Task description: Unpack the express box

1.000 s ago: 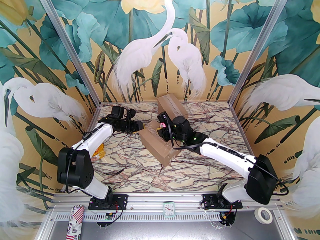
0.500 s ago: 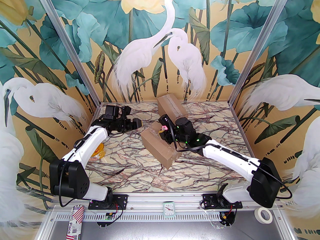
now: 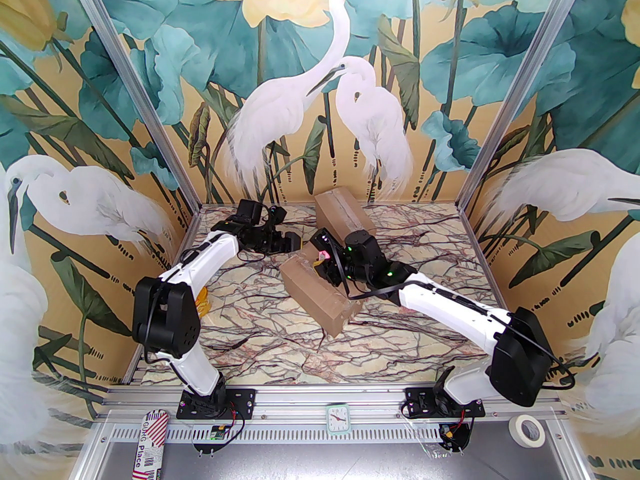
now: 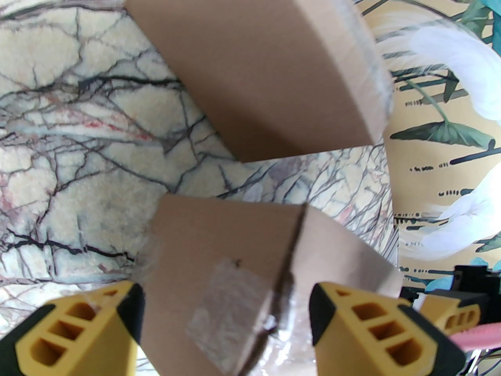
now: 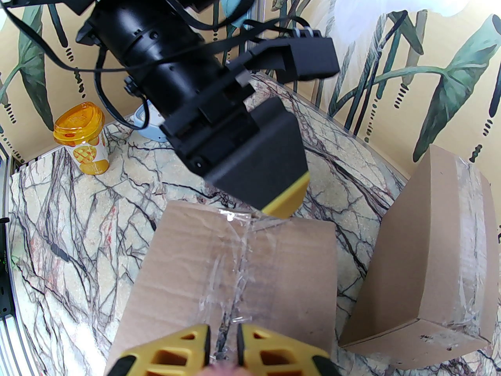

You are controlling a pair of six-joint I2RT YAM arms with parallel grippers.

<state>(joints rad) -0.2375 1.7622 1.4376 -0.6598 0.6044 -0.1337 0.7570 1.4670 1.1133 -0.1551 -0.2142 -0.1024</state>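
The taped cardboard express box (image 3: 320,293) lies slantwise mid-table, its clear-taped top seam (image 5: 238,264) running lengthwise. My left gripper (image 3: 295,242) is at the box's far end, open. Its yellow fingers (image 4: 78,327) stand either side of the box's end face (image 4: 219,264). My right gripper (image 3: 320,263) hovers over the top seam near that same end. Its yellow fingers (image 5: 274,353) are nearly together around a small pink tool (image 3: 324,254), which also pokes into the left wrist view (image 4: 481,335). The left gripper's yellow tip (image 5: 285,206) touches the box's far edge.
A second taped cardboard box (image 3: 345,213) sits just behind, close to both grippers (image 5: 430,249). An orange-lidded cup (image 5: 84,139) stands at the left wall, half hidden by the left arm (image 3: 202,300). A tape roll (image 3: 525,430), a small clock (image 3: 338,418) and a packet (image 3: 147,443) lie on the front rail.
The left arm drew back a little, then swung forward and right, bringing its gripper to the box's far end. The right gripper shifted slightly left over the seam.
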